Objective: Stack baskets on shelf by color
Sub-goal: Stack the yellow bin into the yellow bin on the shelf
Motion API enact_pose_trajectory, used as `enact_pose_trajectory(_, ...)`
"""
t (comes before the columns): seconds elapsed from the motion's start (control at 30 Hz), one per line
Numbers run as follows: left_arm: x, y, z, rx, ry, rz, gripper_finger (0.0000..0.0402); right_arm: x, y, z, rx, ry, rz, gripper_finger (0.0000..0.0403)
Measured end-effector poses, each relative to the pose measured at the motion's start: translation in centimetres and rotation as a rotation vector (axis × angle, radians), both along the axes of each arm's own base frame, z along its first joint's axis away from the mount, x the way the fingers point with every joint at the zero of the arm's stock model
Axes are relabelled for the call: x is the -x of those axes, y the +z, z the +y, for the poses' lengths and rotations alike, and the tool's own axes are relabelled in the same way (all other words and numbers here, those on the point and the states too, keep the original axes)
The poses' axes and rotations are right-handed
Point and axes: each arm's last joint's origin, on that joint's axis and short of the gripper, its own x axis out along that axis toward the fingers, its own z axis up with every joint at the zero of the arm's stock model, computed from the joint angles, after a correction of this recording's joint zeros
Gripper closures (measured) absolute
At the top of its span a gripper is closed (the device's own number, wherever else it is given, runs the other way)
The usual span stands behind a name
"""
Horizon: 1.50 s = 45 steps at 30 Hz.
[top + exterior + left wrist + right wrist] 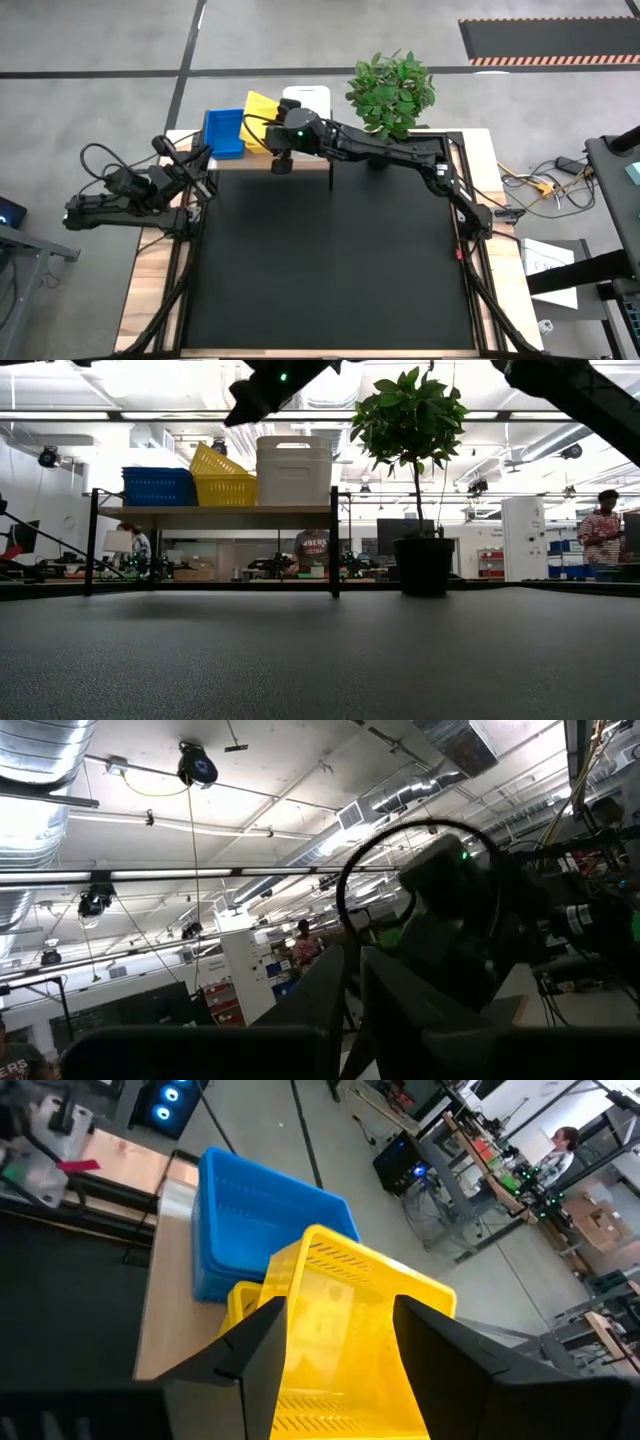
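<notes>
tilted yellow basket [345, 1320] directly beneath right hand [335, 1335], fingers spread.

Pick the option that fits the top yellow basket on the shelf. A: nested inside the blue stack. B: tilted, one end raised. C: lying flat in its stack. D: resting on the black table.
B: the top yellow basket sits tilted on the yellow stack, under the right gripper.

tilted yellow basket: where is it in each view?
High view: tilted yellow basket on the shelf, between the blue stack and white stack, by the right gripper.
Low view: leaning on the yellow stack.
Left wrist view: not in it.
Right wrist view: centre, beyond the fingers.
Shared landmark: the blue stack.
</notes>
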Motion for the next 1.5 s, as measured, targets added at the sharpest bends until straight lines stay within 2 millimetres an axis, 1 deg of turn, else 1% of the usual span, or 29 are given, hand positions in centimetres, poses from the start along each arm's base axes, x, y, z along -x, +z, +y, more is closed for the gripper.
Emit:
enact_pose_trajectory(0.13, -0.2, -0.1, 0.0, 0.007, -0.004, 0.005, 0.038, 1.3, 1.8, 1.2, -0.006, 0.017, 0.027, 0.0225)
enact_pose_trajectory(0.23, -0.6, -0.3, 0.0, 0.045, -0.026, 0.004, 0.038, 3.2, 3.2, 2.8, -0.04, 0.063, 0.11, 0.0229)
enact_pose_trajectory(0.37, -1.7, -0.8, 0.0, 0.123, -0.067, 0.014, 0.038, 6.5, 5.0, 4.5, -0.238, 0.226, 0.209, 0.0243)
enact_pose_trajectory(0.43, -2.5, -1.5, 0.0, 0.185, -0.098, 0.02, 0.038, 7.9, 5.4, 5.0, -0.339, 0.305, 0.248, 0.0253)
enact_pose_trajectory(0.5, -3.3, -2.5, 0.0, 0.243, -0.134, 0.046, 0.038, 8.9, 5.4, 5.4, -0.399, 0.356, 0.288, 0.0264)
enact_pose_trajectory(0.6, -4.4, -3.9, -0.1, 0.296, -0.194, 0.091, 0.038, 9.8, 4.5, 6.0, -0.422, 0.39, 0.324, 0.0278)
enact_pose_trajectory(0.77, -5.6, -4.2, -0.3, 0.378, -0.277, 0.074, 0.038, 11.0, 2.2, 7.0, -0.408, 0.417, 0.34, 0.0295)
enact_pose_trajectory(0.87, -6.5, -4.6, -0.3, 0.407, -0.29, 0.087, 0.038, 11.9, 0.7, 7.4, -0.385, 0.436, 0.31, 0.0303)
enact_pose_trajectory(1.0, -7.5, -5.0, -0.3, 0.416, -0.289, 0.101, 0.038, 13.6, -0.5, 7.9, -0.342, 0.465, 0.244, 0.0312)
enact_pose_trajectory(1.1, -8.3, -5.2, -0.3, 0.449, -0.306, 0.067, 0.038, 15.4, -1.6, 8.1, -0.313, 0.478, 0.215, 0.0319)
enact_pose_trajectory(1.2, -9.0, -4.7, -0.3, 0.477, -0.316, 0.054, 0.038, 17.2, -2.9, 8.4, -0.302, 0.482, 0.193, 0.0324)
enact_pose_trajectory(1.37, -10.6, -3.6, -0.2, 0.496, -0.3, 0.125, 0.038, 20.1, -5.0, 9.0, -0.29, 0.501, 0.16, 0.0329)
enact_pose_trajectory(1.5, -12.0, -1.7, -0.2, 0.528, -0.278, 0.212, 0.038, 22.4, -5.7, 9.2, -0.276, 0.502, 0.124, 0.033)
